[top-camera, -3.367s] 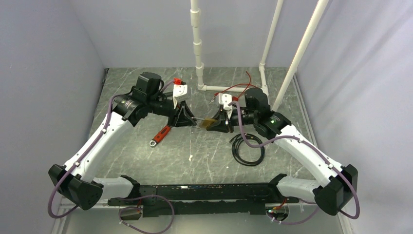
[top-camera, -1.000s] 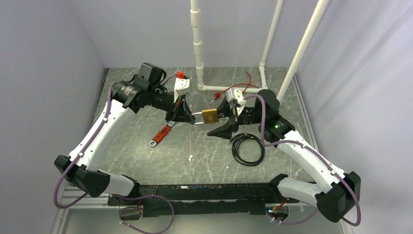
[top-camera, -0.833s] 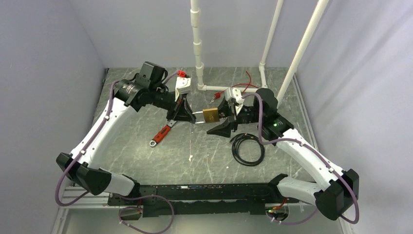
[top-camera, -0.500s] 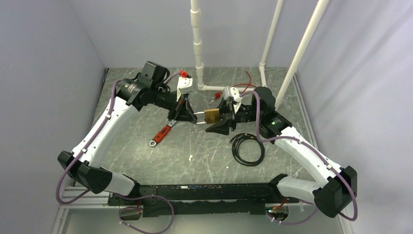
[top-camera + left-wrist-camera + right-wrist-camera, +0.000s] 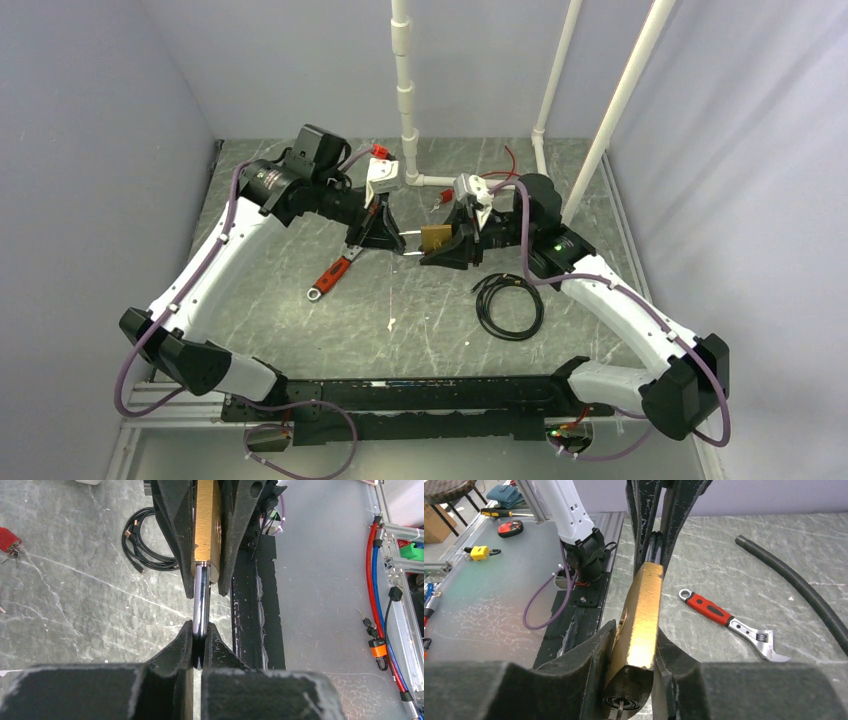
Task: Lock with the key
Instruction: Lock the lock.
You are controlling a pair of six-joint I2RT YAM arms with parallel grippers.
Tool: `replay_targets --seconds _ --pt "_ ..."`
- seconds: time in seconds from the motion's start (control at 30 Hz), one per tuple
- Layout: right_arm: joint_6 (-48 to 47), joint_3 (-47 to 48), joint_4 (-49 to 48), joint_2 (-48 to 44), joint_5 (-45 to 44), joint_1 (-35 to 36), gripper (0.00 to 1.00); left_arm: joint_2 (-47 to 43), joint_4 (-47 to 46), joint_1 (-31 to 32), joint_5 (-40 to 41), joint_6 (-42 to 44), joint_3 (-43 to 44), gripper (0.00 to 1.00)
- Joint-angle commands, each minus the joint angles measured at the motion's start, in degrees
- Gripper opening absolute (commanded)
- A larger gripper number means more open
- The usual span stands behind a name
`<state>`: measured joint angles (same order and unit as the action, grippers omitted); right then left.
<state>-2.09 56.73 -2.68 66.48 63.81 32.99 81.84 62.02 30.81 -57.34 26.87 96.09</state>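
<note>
A: Left gripper [image 5: 199, 627], state?
B: Closed on the steel shackle [image 5: 201, 595]. Both fingers [image 5: 177, 650] pinch its end from either side, seen edge-on in the left wrist view.
A: Right gripper [image 5: 635, 630]?
B: Clamped on the brass padlock [image 5: 644, 605], one finger flat against each broad face. The keyway end faces the right wrist camera. Something small sits at the keyway, too blurred to name.
A: Where is the lock?
B: Held between the two grippers, clear of the table [image 5: 430, 330], about mid-table in the top view, with the shackle pointing toward the left arm. A length of bare shackle leg shows outside the body. Latched or not, cannot tell.
A: Surroundings?
B: A red-handled wrench [image 5: 332, 277] lies on the table near the left gripper, not touching it. A black cable coil [image 5: 510, 305] lies beside the right arm. A red fob [image 5: 6, 537] with small keys rests at the left edge of the left wrist view. A white pipe frame [image 5: 405, 90] stands at the back
</note>
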Motion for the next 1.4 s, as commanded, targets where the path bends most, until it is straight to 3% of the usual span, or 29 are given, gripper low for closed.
replay_targets --seconds 0.0,0.1,0.2,0.23,0.4,0.47,0.53,0.7,0.83,0.97,1.37 --pt "0.59 3.09 -1.40 0.83 2.75 1.37 0.25 0.55 -6.41 1.09 -3.98 -0.53 3.84 0.00" --pt "1.98 3.42 -1.86 1.38 2.02 1.37 0.03 0.60 -7.22 1.09 -3.21 -1.81 3.69 0.00" --pt "6.19 3.06 -3.17 1.38 1.27 0.50 0.00 0.45 -8.04 0.24 -2.16 -3.44 3.09 0.00" --pt "8.52 2.47 -5.10 1.23 1.31 -0.34 0.00 0.28 -8.61 -0.59 -2.01 -4.56 2.87 0.05" --pt "26.62 0.67 -21.23 2.08 2.30 -5.78 0.00 -1.93 -16.97 -9.00 -8.08 -13.31 0.41 0.61" --pt "32.27 0.66 -27.12 2.33 1.74 -7.22 0.00 -3.45 -24.28 -12.71 -10.64 -19.72 -2.49 0.74" --pt "37.30 0.86 -32.77 2.61 0.68 -7.90 0.00 -4.84 -32.47 -15.01 -11.72 -27.39 -5.87 0.81" --pt "46.89 0.44 -40.82 3.11 -2.88 -8.33 0.00 -6.01 -52.71 -15.51 -13.20 -44.91 -12.31 0.86" --pt "50.37 -0.12 -42.86 3.22 -3.38 -8.38 0.00 -4.62 -69.55 -15.06 -14.88 -58.36 -14.90 0.83" --pt "49.64 -0.47 -41.87 3.33 -3.38 -8.38 0.00 -2.37 -76.88 -13.67 -15.95 -65.75 -14.48 0.75" --pt "49.84 -0.72 -41.70 3.89 -4.22 -8.38 0.00 -3.27 -65.93 -8.64 -13.74 -57.60 -15.58 0.68"
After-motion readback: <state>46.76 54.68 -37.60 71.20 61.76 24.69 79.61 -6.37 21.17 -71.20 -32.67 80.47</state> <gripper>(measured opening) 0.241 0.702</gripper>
